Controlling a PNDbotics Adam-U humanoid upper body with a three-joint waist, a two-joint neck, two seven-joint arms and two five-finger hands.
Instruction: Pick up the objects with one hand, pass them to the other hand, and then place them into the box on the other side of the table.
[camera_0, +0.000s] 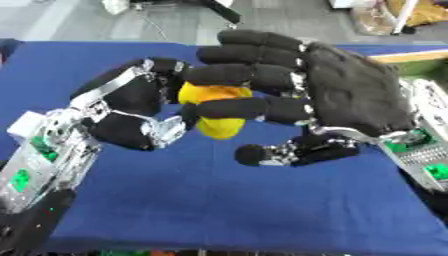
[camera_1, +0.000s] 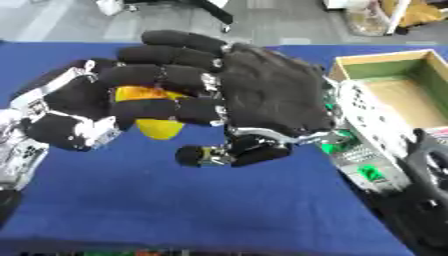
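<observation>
Yellow object (camera_0: 217, 111), rounded and partly orange on its upper side, sits between your two hands above the blue surface (camera_0: 219, 200), mostly hidden by fingers. Your right hand (camera_1: 262, 95) comes in from the right with its black padded back toward the camera; its fingers (camera_0: 249, 75) reach leftward and stretch straight across the yellow object, one finger lying right over its middle, while the thumb (camera_0: 284, 152) juts out below and to the left without touching anything you can see. Your left hand (camera_0: 131, 107) comes up from the lower left, its black-and-silver fingers bent round the left side of the same object, so only the left hand grips it; the right hand is still open. The lower tip of the yellow object pokes out beneath the right hand's fingers, clear of the surface. Behind the left hand, its silver forearm (camera_0: 39, 160) with green parts runs down to the lower left corner. Behind the right hand, the right forearm (camera_1: 372, 150), pale with green parts, slants toward the lower right. Further out, at the right edge of the surface, a box (camera_1: 394, 90) stands with wooden rims, green inner walls and a plain tan floor, well apart from the object. Beyond the surface's far edge lies a grey floor (camera_0: 175, 22) with clutter.
</observation>
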